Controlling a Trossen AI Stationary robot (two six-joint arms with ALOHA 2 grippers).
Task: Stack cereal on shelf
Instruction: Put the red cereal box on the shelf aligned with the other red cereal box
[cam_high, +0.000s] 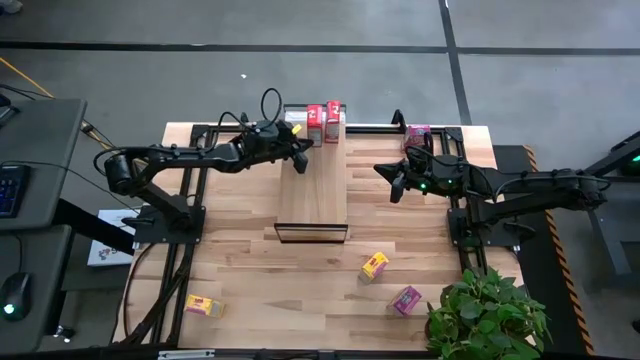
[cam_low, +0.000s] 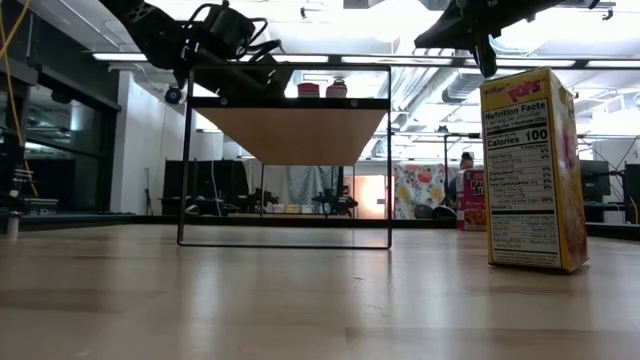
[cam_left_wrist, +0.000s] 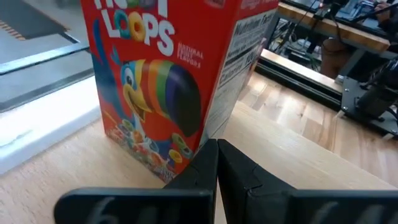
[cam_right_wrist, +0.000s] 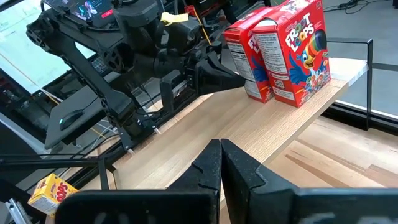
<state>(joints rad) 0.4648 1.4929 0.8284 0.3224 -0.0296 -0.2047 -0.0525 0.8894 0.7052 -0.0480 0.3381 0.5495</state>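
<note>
My tall narrow shelf with its light wood-grain top and dark frame (cam_high: 313, 190) stands mid-table. Two small red cardboard cereal boxes (cam_high: 323, 123) stand upright side by side at its far end, touching or nearly so. Four boxes wait on the plank tabletop (cam_high: 280, 290): a magenta-pink box (cam_high: 417, 135) near my right arm, a yellow box (cam_high: 374, 266) and another pink box (cam_high: 405, 300) nearer the front, and a second yellow box (cam_high: 203, 305) at the front left.

My left gripper (cam_high: 299, 160) hovers over the shelf top just beside the red pair, fingers (cam_left_wrist: 211, 171) pressed together and holding nothing. My right gripper (cam_high: 397, 186) hangs off the shelf's right side, near the magenta-pink box, its fingers (cam_right_wrist: 217, 163) likewise closed and empty.

I judge the next step is fetching a third box, probably that near pink one with my right arm. To do it well I should spread the fingers before descending, grip the narrow faces squarely, lift clear of the frame edge, and set it upright beside the red pair without nudging them; light cardboard tips easily.

The red boxes show a toucan and rainbow print, with a nutrition panel on the side.
</note>
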